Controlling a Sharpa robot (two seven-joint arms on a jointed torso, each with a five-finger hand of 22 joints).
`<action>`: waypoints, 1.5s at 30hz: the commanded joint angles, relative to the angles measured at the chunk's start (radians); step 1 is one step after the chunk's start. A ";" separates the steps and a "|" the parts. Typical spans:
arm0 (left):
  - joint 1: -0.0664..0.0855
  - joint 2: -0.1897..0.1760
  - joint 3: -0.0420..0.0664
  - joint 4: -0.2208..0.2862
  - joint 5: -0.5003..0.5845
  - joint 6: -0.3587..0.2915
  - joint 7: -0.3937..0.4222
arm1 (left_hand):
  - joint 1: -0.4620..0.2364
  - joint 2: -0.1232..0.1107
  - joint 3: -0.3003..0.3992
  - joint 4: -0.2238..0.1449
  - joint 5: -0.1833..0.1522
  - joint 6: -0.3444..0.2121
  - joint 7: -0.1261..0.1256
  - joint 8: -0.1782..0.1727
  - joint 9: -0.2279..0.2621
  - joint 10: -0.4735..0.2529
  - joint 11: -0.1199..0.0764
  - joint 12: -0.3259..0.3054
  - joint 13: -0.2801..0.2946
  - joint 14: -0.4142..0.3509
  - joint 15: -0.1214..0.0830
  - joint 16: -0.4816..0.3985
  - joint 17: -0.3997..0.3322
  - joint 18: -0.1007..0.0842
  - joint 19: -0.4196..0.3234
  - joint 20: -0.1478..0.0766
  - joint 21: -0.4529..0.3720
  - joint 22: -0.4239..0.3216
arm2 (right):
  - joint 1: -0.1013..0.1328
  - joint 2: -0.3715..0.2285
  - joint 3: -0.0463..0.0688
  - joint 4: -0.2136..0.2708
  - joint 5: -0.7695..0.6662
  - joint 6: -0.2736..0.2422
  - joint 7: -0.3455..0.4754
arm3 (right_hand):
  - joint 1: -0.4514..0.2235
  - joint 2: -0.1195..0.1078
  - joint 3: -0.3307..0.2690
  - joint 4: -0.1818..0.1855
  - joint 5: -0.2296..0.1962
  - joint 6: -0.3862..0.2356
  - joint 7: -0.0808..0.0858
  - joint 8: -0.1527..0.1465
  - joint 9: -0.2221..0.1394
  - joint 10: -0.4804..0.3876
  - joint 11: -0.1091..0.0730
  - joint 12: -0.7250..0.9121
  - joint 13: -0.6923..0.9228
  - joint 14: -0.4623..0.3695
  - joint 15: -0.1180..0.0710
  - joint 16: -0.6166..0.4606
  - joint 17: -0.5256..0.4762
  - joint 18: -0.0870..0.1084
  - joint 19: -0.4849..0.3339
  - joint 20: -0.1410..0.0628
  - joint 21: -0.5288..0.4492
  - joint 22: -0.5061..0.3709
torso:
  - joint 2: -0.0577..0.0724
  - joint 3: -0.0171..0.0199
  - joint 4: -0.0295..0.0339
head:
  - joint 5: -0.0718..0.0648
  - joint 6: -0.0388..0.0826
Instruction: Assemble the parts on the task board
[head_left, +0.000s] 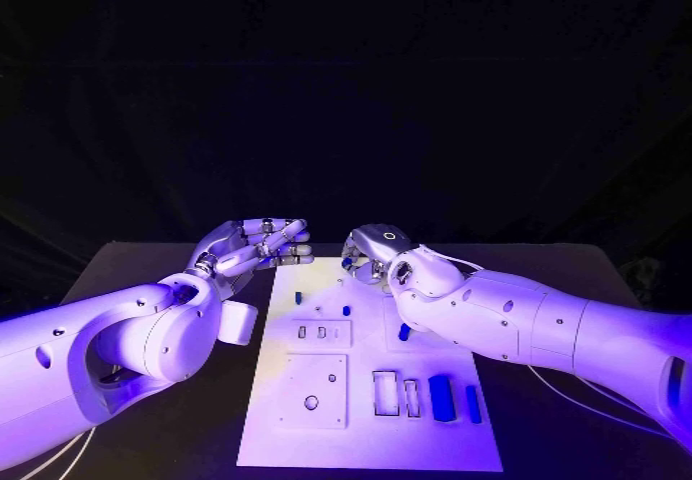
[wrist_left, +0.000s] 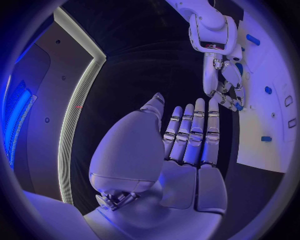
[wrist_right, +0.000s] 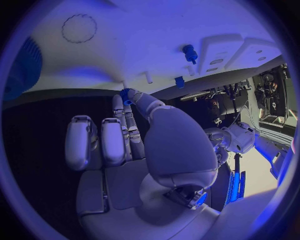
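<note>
Silver right hand (head_left: 372, 252) pinching blue part (wrist_right: 125, 94)

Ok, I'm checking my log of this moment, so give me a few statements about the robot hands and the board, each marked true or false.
1. The right robot hand pinches a small blue part. True.
2. The left robot hand holds a blue part. False: it holds nothing.
3. Two blue bars lie on the task board, near its right edge. True.
4. The task board is black. False: it is white, and the table is black.
</note>
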 joint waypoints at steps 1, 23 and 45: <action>0.002 0.003 0.001 0.004 -0.004 0.010 0.003 | 0.007 0.000 -0.003 0.000 -0.002 -0.002 0.008 -0.004 -0.001 -0.005 0.001 -0.005 0.000 -0.006 0.002 -0.006 0.001 0.011 0.000 0.000 0.004 0.000 | -0.004 0.009 0.000 -0.011 -0.006 0.024 -0.001 | -0.002 -0.001 0.000 0.005 -0.001 0.005 -0.003 0.001 0.001 0.002 -0.002 0.000 0.000 0.032 -0.001 0.004 -0.001 -0.009 0.001 0.001 0.002 -0.001 | 0.001 0.0004 0.0013 | 0.001 -0.002; 0.006 0.000 0.001 -0.001 -0.004 0.010 0.000 | 0.007 0.000 -0.003 -0.001 -0.002 -0.003 0.008 -0.004 -0.001 -0.005 0.002 -0.006 0.000 -0.006 0.003 -0.007 0.001 0.011 0.000 0.000 0.004 0.000 | -0.012 0.005 0.000 -0.011 0.005 0.012 0.004 | -0.043 -0.076 -0.065 0.037 -0.003 -0.172 0.058 -0.040 -0.035 -0.200 0.060 -0.023 -0.042 -0.015 0.049 -0.096 -0.155 0.029 -0.124 0.046 -0.130 -0.161 | 0.000 0.0013 -0.0018 | 0.005 -0.002; 0.007 0.000 0.000 -0.026 -0.004 0.012 -0.003 | 0.009 -0.002 -0.004 -0.002 -0.002 -0.004 0.008 -0.006 -0.001 -0.006 0.002 -0.007 -0.001 -0.008 0.003 -0.009 0.002 0.011 -0.001 0.000 0.004 0.000 | 0.089 -0.338 0.021 0.290 0.285 0.181 -0.032 | -0.067 -0.095 -0.199 0.105 0.085 -0.134 0.008 -0.018 -0.025 0.064 -0.012 0.217 0.088 0.024 -0.009 -0.015 -0.058 -0.001 -0.014 -0.003 -0.042 -0.026 | -0.021 0.0061 -0.0320 | 0.016 0.009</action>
